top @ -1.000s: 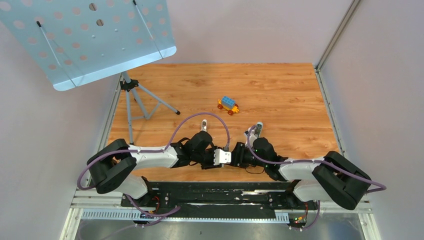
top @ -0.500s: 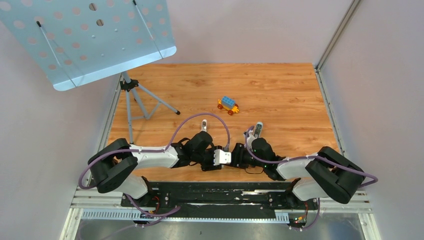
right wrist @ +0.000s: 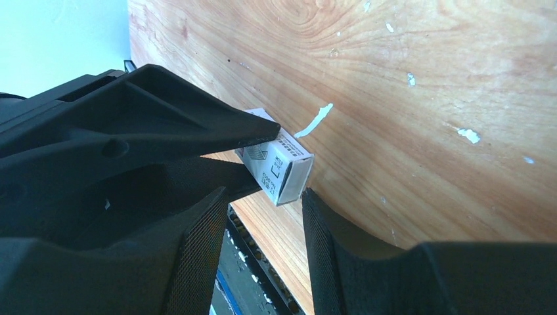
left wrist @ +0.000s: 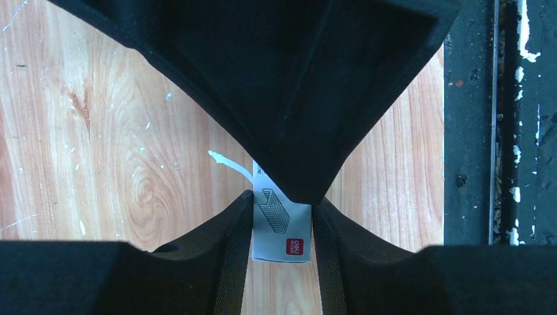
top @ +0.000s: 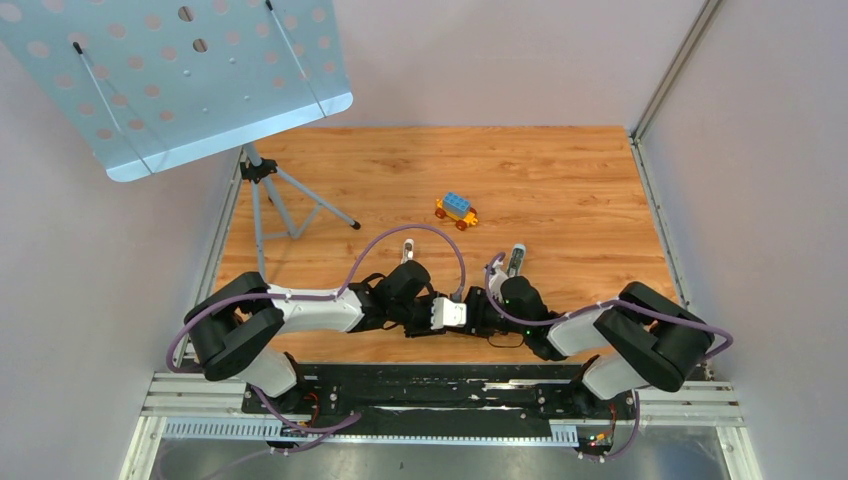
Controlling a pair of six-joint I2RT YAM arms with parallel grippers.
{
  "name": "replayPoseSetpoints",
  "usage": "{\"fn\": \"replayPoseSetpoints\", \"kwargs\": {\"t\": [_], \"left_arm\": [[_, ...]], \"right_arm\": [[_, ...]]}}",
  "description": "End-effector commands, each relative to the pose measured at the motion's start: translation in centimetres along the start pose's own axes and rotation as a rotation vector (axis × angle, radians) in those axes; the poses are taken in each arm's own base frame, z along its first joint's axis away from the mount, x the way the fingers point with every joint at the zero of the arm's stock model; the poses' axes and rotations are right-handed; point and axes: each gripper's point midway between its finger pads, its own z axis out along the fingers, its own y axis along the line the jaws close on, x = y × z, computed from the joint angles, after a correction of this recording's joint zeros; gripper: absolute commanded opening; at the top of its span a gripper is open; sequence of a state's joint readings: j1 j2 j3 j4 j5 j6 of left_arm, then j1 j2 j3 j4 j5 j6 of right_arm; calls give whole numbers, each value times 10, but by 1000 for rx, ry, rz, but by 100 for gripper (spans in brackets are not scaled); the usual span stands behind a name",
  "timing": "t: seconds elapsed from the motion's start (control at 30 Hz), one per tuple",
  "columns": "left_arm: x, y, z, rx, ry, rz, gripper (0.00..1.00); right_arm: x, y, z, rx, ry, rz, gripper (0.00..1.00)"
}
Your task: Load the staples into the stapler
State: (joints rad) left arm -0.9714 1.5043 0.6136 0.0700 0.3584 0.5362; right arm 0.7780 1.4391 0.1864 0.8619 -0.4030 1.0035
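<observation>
A small white cardboard box [left wrist: 282, 233] printed with a staple drawing and a red logo sits between my left gripper's [left wrist: 284, 200] two fingers, touching both, just above the wooden table. In the top view the box [top: 449, 313] hangs between the two wrists near the front edge. My right gripper [right wrist: 263, 190] faces it from the other side with its jaws apart. The box's end [right wrist: 284, 172] lies at the tips, against the right fingertip [right wrist: 309, 197] only. No bare staples and no stapler show in any view.
A blue and yellow toy car [top: 456, 210] stands mid-table. A perforated music stand [top: 170, 80] on a tripod [top: 275, 195] fills the back left. The black base rail [top: 440, 385] runs along the table's front edge. A white smear [right wrist: 315, 120] marks the wood.
Both wrists and the box have barely moved. The right arm's elbow has swung inward towards the centre. The box stays in the left fingers.
</observation>
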Motion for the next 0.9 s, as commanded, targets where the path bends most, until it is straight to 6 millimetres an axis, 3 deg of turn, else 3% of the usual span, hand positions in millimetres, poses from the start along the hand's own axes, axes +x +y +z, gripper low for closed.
{"fn": "replayPoseSetpoints", "kwargs": {"t": [0.0, 0.87], "left_arm": [[4, -3, 3, 14, 21, 4, 39], [1, -6, 3, 8, -17, -20, 41]], "right_arm": [[-4, 6, 1, -48, -9, -9, 49], [-13, 15, 9, -104, -42, -16, 45]]}}
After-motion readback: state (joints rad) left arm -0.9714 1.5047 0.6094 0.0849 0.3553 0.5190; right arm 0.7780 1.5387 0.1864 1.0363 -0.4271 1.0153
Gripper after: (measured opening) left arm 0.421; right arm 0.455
